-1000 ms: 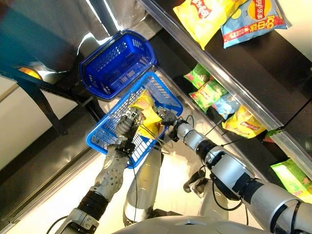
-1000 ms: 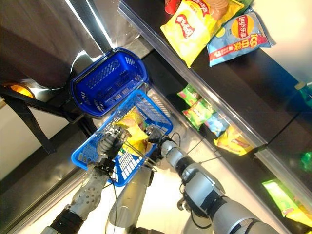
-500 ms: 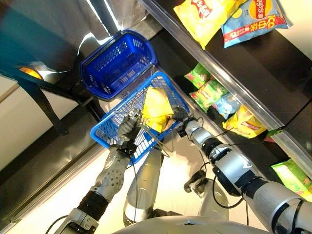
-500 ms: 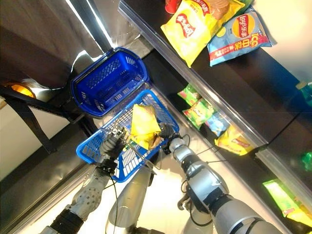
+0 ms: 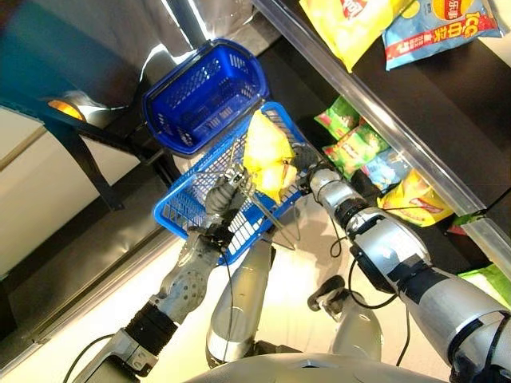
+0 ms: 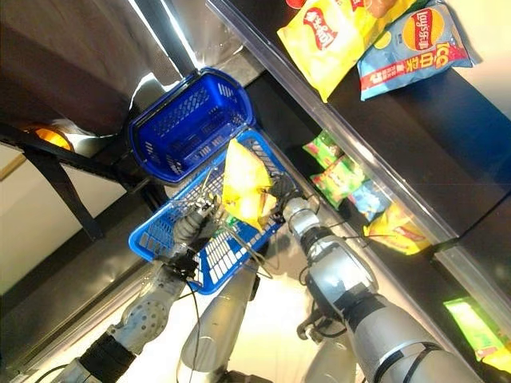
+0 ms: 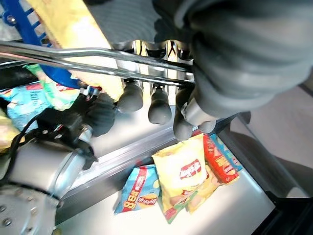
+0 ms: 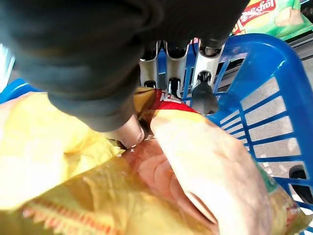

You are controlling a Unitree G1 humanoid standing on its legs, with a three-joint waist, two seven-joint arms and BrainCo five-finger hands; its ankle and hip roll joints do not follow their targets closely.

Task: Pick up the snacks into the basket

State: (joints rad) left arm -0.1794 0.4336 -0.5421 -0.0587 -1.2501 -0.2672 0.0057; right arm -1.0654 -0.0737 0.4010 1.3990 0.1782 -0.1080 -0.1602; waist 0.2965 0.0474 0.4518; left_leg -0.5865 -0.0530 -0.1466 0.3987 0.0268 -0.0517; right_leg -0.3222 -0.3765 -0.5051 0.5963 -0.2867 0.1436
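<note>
Just above centre in the left eye view, the right hand [image 5: 304,157] pinches a yellow snack bag [image 5: 267,154] by one edge, fingers and thumb closed on the crinkled film — in the right wrist view the fingers [image 8: 204,96] press into the bag's top fold while the thumb clamps it from the near side. The bag stands up over the blue basket [image 5: 190,209], its lower end at the basket's right rim, its body tilted toward the upper left of the frame.

The left hand [image 5: 223,197] sits at the centre of the same view, just left of the bag, curled round the basket's metal handle [image 7: 98,61]. In the left wrist view the 2 chrome bars of that handle run across the upper part of the frame with the dark fingertips [image 7: 160,106] hooked over them.

A 2nd blue basket [image 5: 204,94] lies upper left of the held one, its open side facing the camera, near but apart from it.

Along the right side of the frame runs a dark shelf [image 5: 447,104] with a pale front rail. On it, at the top right, lie a yellow chip bag [image 6: 327,36] and a blue bag [image 6: 419,40], touching. Lower, at mid right, green packets [image 5: 351,148] and another yellow packet [image 5: 415,195] sit on the level below.
</note>
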